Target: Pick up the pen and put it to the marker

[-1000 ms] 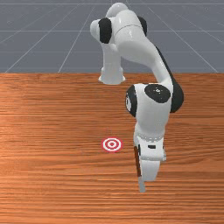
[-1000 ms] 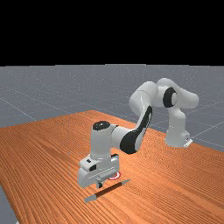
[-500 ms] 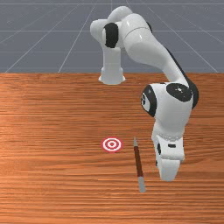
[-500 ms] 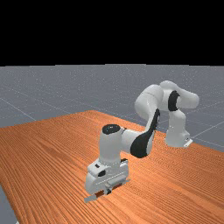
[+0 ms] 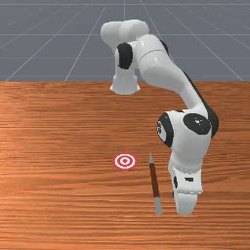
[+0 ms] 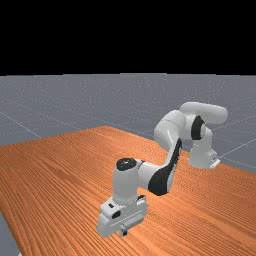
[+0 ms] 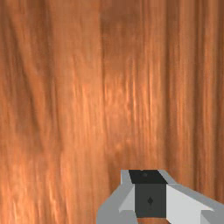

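Claw (image 6: 124, 231) state: I cannot tell whether it is released or clenched, but it has no hold on the pen (image 5: 155, 180). From the front view's left, the red-and-white marker (image 5: 125, 161) lies near the pen's pointed end; the brown, grey-ended pen lies on the surface (image 5: 58, 146); the claw is just to the pen's right.

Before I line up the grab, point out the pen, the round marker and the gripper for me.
Pen (image 5: 154, 180): front view, on its brown barrel.
Round marker (image 5: 125, 161): front view, at the centre of its red and white rings.
Gripper (image 6: 124, 232): far view, at its lower end.
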{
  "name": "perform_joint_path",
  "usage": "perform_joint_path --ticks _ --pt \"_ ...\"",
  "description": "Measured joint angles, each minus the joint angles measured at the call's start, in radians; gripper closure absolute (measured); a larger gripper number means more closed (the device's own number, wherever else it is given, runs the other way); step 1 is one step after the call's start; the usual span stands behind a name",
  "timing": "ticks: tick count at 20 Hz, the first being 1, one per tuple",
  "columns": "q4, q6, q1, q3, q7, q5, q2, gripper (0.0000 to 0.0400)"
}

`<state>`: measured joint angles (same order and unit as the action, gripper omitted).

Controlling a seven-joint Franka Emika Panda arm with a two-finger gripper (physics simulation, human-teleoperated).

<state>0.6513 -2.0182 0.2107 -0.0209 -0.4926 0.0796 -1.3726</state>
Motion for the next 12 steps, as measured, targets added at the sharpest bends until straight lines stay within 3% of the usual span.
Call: perform_joint_path --ticks 3,6,9,12 --pt "-0.049 0.023 0.004 0.008 0.004 0.006 -0.024 0.0399" --pt "0.077 -0.046 -0.022 -0.015 -0.109 0.013 0.041 0.0400" --pt "0.257 -0.143 -0.146 -0.067 -0.471 0.056 0.135 0.0400" --pt "0.223 -0.132 -0.321 -0.076 -0.742 0.054 0.121 0.0400"
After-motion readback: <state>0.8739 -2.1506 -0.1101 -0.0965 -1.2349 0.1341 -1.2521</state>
